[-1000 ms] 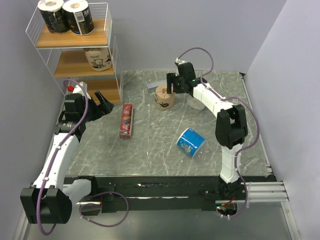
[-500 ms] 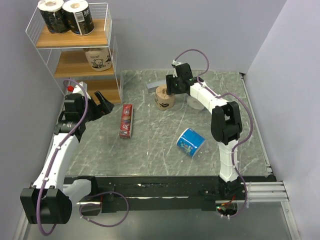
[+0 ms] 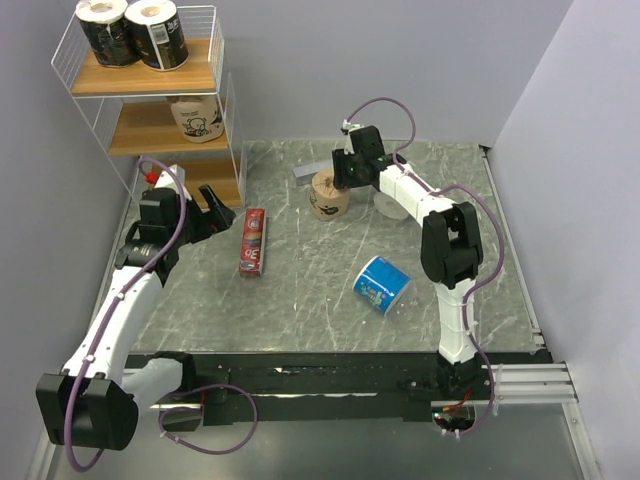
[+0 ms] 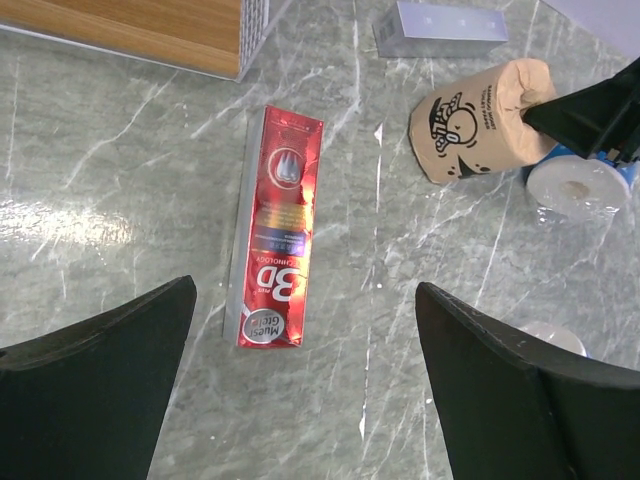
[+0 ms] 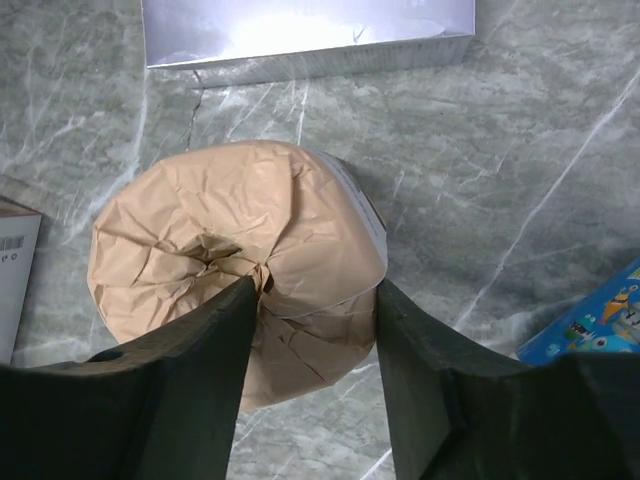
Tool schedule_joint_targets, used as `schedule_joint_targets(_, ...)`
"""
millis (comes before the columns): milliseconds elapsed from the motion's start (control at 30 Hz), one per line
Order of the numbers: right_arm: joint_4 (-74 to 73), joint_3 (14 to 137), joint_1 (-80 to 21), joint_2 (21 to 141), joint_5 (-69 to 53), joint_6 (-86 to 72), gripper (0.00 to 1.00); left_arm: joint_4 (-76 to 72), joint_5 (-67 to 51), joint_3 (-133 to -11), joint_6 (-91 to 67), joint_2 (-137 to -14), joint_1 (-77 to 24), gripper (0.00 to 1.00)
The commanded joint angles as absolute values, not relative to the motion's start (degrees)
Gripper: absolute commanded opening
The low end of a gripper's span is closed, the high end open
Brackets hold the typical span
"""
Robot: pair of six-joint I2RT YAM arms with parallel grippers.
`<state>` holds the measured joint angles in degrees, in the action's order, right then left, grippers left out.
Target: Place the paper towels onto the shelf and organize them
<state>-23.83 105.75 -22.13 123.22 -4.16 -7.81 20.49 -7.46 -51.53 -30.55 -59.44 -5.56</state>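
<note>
A tan paper towel roll (image 3: 328,195) (image 5: 220,270) (image 4: 480,120) with dark cartoon print stands on the table at mid-back. My right gripper (image 3: 343,175) (image 5: 315,290) is shut on it, one finger at the crumpled centre and the other on its outer side. Two black rolls (image 3: 132,32) sit on the top board of the white wire shelf (image 3: 145,82), and another tan roll (image 3: 198,118) on the middle board. One blue-and-white roll (image 3: 382,284) lies on the table; a second (image 3: 392,205) (image 4: 575,185) sits partly behind the right arm. My left gripper (image 3: 208,218) (image 4: 305,288) hangs open and empty near the shelf's foot.
A flat red box (image 3: 253,241) (image 4: 277,230) lies on the table just ahead of the left gripper. A grey rectangular bar (image 3: 305,173) (image 5: 300,30) lies behind the tan roll. The shelf's lowest board (image 4: 130,30) is close on the left.
My right gripper's jaws have closed in on the tan roll. The left arm has shifted a little right, toward the red box, still open.
</note>
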Motion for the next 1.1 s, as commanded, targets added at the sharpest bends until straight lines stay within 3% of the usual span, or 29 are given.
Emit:
schedule_joint_targets(0,-24.4,107.4,-22.2,123.3,-4.9,-7.2,0.53,20.2,-4.1,-53.1,-29.4,-59.0,-7.0,0.98)
schedule_joint_targets(267,-20.6,97.0,-27.0,113.4,-6.1,-7.4,0.43,22.7,-3.5,-55.5,-31.0,-61.3,-10.9,0.99)
schedule_joint_targets(667,-17.9,81.1,-40.9,101.1,-2.3,-11.8,0.44,18.5,-2.8,-56.6,-35.3,-69.4,-19.2,0.98)
schedule_joint_targets(900,-19.7,80.9,-42.2,98.3,-0.1,-13.4,0.69,16.5,-1.1,-58.1,-35.6,-77.1,-22.1,0.99)
schedule_joint_targets(1067,-21.0,78.6,-42.0,91.4,4.7,-12.7,0.75,17.4,-0.2,-59.8,-35.9,-80.5,-24.8,0.98)
